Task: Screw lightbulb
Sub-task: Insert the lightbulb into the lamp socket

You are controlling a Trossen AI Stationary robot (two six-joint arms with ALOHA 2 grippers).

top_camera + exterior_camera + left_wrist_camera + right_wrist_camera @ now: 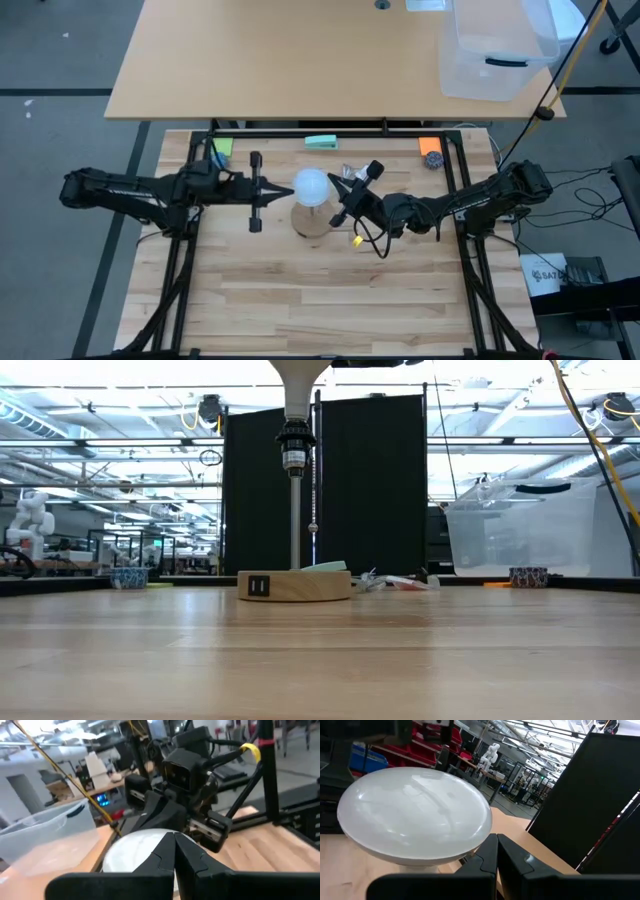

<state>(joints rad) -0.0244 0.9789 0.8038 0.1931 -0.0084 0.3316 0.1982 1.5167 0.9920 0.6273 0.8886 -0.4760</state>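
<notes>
Bulb: the bulb (311,185) sits at centre of the high view, atop the socket (294,448) on a thin post rising from the round wooden base (295,586).
Look: white frosted globe, smooth and glossy (415,815); it narrows downward to the socket.
Left gripper: left gripper (284,191) closed, empty, tips just beside the bulb's left edge.
Right gripper: right gripper (334,180) closed, empty, tips just beside the bulb's right edge.
Room: bare wood table (330,290) across the lower frame; a green pad (321,142) and an orange item (430,147) lie near the upper edge.
Edges: black frame rails (463,175) run along the table's sides.
</notes>
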